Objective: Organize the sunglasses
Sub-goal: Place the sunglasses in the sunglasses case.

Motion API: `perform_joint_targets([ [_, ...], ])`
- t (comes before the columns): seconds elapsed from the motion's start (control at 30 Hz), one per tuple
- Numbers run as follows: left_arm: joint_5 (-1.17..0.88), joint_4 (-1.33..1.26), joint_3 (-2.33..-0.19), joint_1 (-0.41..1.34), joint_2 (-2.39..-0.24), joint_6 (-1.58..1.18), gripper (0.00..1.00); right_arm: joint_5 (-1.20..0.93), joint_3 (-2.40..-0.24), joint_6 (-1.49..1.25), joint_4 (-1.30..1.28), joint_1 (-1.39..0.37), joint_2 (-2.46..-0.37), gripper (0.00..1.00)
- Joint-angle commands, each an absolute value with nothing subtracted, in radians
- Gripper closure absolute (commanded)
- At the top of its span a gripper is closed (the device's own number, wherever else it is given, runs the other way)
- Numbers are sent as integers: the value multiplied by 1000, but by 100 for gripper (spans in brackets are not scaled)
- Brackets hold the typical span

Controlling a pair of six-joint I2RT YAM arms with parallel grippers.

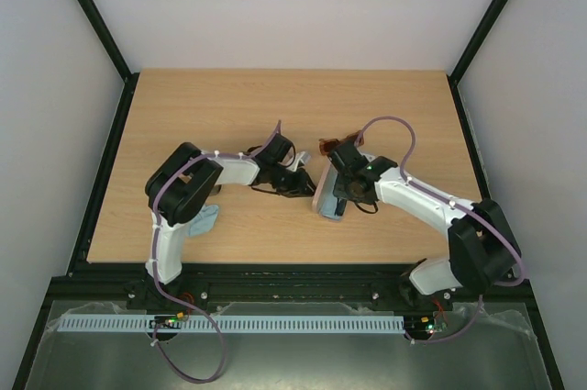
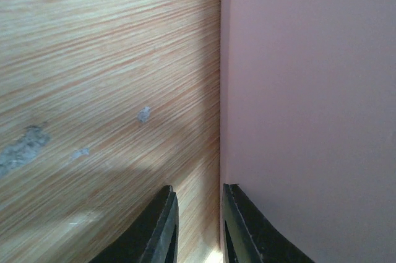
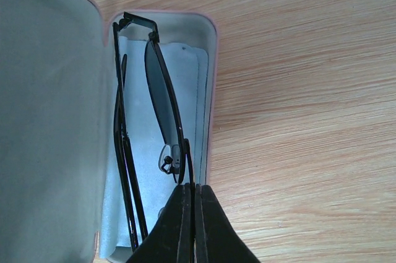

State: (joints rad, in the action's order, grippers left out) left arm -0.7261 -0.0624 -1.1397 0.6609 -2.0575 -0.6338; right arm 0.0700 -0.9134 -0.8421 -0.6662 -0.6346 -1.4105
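The black wire-framed aviator sunglasses (image 3: 162,99) hang folded inside the open pink case (image 3: 212,90), over a light blue cloth (image 3: 139,170). My right gripper (image 3: 193,187) is shut on their thin frame near the nose bridge. In the top view the right gripper (image 1: 341,199) is over the pink case (image 1: 323,199) at mid-table. The left gripper (image 2: 197,198) stands narrowly open at the case's pink outer face (image 2: 309,102), with table wood showing between its fingers. It sits just left of the case (image 1: 299,181). The reddish-brown sunglasses (image 1: 327,145) lie just behind the right gripper, partly hidden.
A light blue cloth (image 1: 206,220) lies on the wooden table (image 1: 275,101) beside the left arm's elbow. White walls and black frame posts enclose the table on three sides. Scuff marks (image 2: 25,148) dot the wood near the left gripper.
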Motion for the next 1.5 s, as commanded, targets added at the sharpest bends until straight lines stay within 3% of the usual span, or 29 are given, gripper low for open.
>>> perform_joint_targets([
  [0.0,-749,-86,-1118,676,-2043,-642,77,90,-928,-875,-710,-634,-1445,99],
  [1.47,-742,-103,-1115,684,-2052,-649,75,172,-1018,-777,-818,-635,-1543,99],
])
